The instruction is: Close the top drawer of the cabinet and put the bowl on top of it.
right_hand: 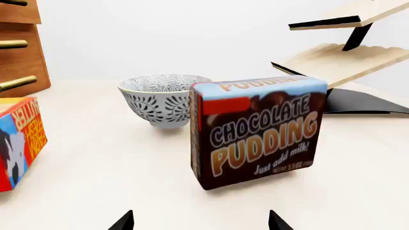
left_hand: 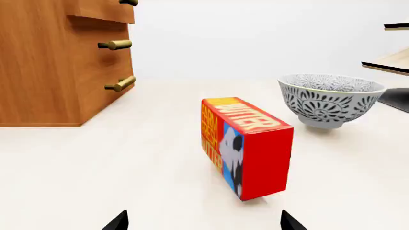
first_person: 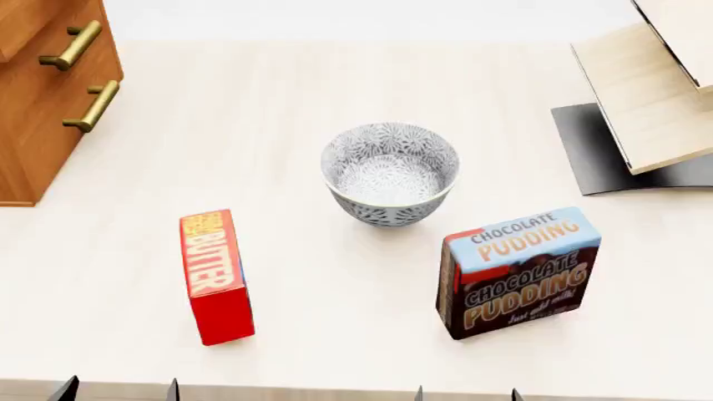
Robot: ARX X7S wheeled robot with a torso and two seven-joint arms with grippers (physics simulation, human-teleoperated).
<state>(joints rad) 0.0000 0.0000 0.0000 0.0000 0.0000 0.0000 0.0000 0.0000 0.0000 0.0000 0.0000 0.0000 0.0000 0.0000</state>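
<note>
Bowl (first_person: 390, 173) stood upright on the pale bench (first_person: 334, 92), about mid-bench, touching nothing. Butter box (first_person: 216, 276) lay near-left of it, chocolate pudding box (first_person: 516, 271) near-right; both apart from the bowl.

Cabinet (first_person: 39, 100) sat at the far left of the bench. Head view caught only its right corner and two brass handles. Left wrist view showed more: three handles up the cabinet front, and the top drawer (left_hand: 105, 12) jutting forward past the two fronts below, so it stood open. How far out it was could not be told; its front was cut by the frame edge. Right wrist view showed the same stack of fronts only as a sliver at the scene's far left.

Beige wooden panels (first_person: 652, 92) on a black base (first_person: 602, 154) stood far right. Right wrist view showed them as tilted tiered boards; the head view showed them from above.

Left gripper (left_hand: 203, 223): only two dark tips in sight at the frame edge, set wide apart, nothing between the jaws, butter box just beyond them. Right gripper (right_hand: 199, 221): likewise two tips wide apart, jaws empty, facing the pudding box. Head view showed both pairs of tips at the near edge of the bench, well short of the bowl.
</note>
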